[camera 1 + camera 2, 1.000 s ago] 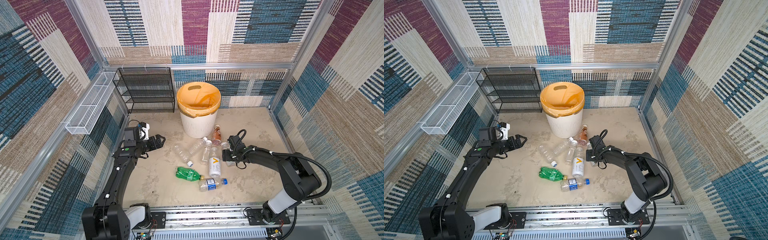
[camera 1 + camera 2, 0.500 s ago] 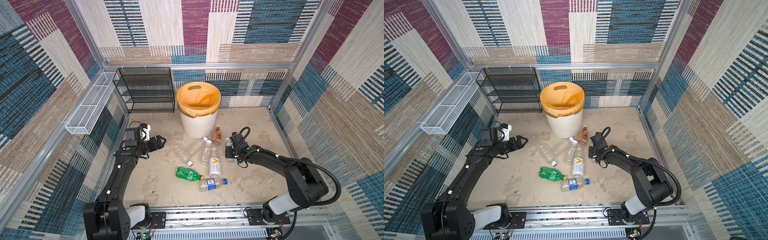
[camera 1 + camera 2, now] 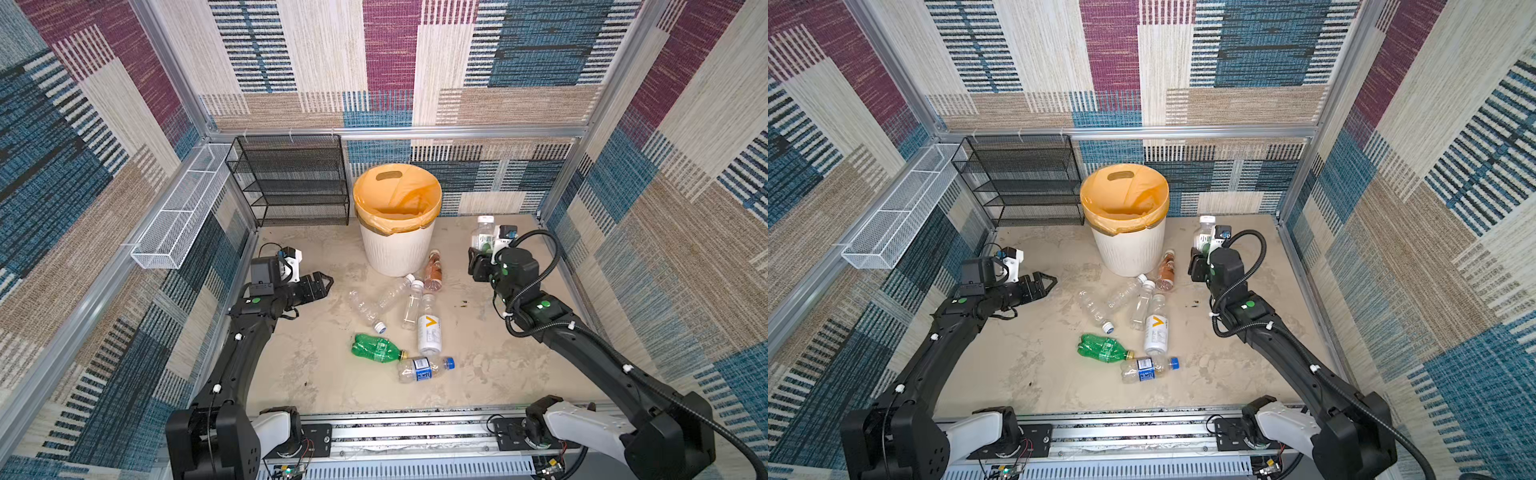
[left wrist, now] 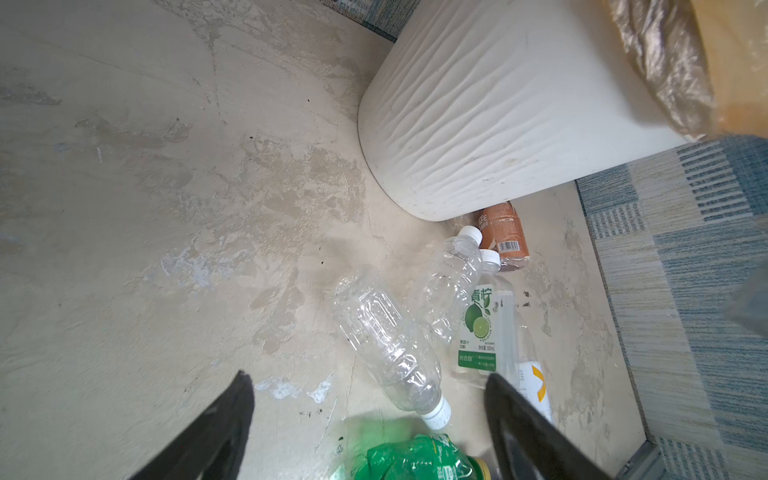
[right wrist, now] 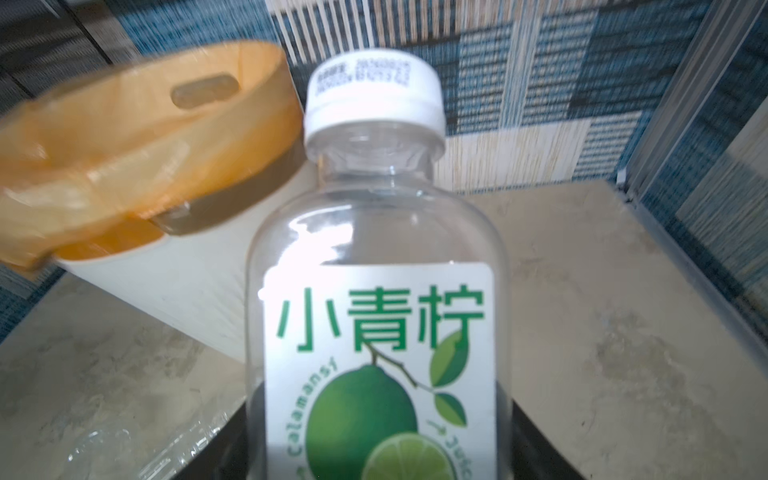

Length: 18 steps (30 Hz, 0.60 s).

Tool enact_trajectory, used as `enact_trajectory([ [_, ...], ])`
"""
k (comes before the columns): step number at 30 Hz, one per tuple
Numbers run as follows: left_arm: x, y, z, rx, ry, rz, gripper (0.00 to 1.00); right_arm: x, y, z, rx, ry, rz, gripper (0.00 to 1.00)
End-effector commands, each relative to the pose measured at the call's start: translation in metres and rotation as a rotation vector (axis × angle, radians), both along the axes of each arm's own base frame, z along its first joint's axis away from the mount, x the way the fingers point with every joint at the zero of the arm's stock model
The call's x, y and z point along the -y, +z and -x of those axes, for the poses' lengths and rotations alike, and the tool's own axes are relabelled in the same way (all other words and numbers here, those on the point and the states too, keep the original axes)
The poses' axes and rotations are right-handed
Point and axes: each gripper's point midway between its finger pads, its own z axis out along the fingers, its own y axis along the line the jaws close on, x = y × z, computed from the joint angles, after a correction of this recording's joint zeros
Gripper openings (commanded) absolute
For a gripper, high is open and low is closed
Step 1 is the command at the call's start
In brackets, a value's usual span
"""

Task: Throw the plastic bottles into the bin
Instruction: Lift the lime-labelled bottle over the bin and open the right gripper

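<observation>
My right gripper [image 3: 482,254] [image 5: 380,432] is shut on a clear bottle with a lime label and white cap [image 3: 483,235] [image 3: 1205,230] [image 5: 378,291]. It holds the bottle upright in the air, right of the bin [image 3: 397,249] [image 3: 1129,253] [image 5: 166,274], a white ribbed basket with an orange bag. Several bottles lie on the floor in front of the bin. Among them are a clear one [image 3: 365,309] [image 4: 390,349], a green one [image 3: 376,348] [image 4: 415,461] and a blue-capped one [image 3: 424,368]. My left gripper [image 3: 324,284] [image 3: 1047,283] [image 4: 368,378] is open and empty, left of them.
A black mesh rack [image 3: 291,183] stands against the back wall, left of the bin. A white wire basket [image 3: 178,212] hangs on the left wall. A metal rail [image 3: 395,432] runs along the front edge. Patterned walls close in the floor on three sides.
My right gripper closed on the lime-label bottle at the floor and lifted it up and back, to beside the bin. The left gripper stayed almost still.
</observation>
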Motion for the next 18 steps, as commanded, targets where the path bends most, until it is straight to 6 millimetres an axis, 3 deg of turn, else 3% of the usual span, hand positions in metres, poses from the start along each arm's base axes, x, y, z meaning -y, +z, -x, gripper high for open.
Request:
enact_trajectory([
  [1, 0.003, 0.008, -0.001, 0.048, -0.013, 0.012, 0.87, 0.015, 0.086, 0.018, 0.296, -0.032, 0.007, 0.68],
  [6, 0.006, 0.014, -0.004, 0.071, -0.030, 0.032, 0.86, 0.040, 0.160, 0.082, 0.603, -0.049, -0.007, 0.69],
  [8, 0.007, 0.013, -0.004, 0.069, -0.030, 0.034, 0.86, 0.054, 0.173, 0.104, 0.686, -0.088, -0.025, 0.69],
  [11, 0.005, 0.012, -0.005, 0.065, -0.021, 0.027, 0.85, 0.060, 0.185, 0.121, 0.757, -0.093, -0.029, 0.69],
  [15, 0.007, 0.016, -0.006, 0.074, -0.029, 0.039, 0.85, 0.043, 0.207, 0.113, 0.803, -0.020, -0.036, 0.69],
  [17, 0.007, 0.018, -0.005, 0.079, -0.027, 0.045, 0.85, 0.018, 0.221, 0.089, 0.782, 0.066, -0.046, 0.69],
  [18, 0.007, 0.018, -0.004, 0.081, -0.025, 0.046, 0.85, 0.001, 0.226, 0.067, 0.738, 0.118, -0.047, 0.68],
])
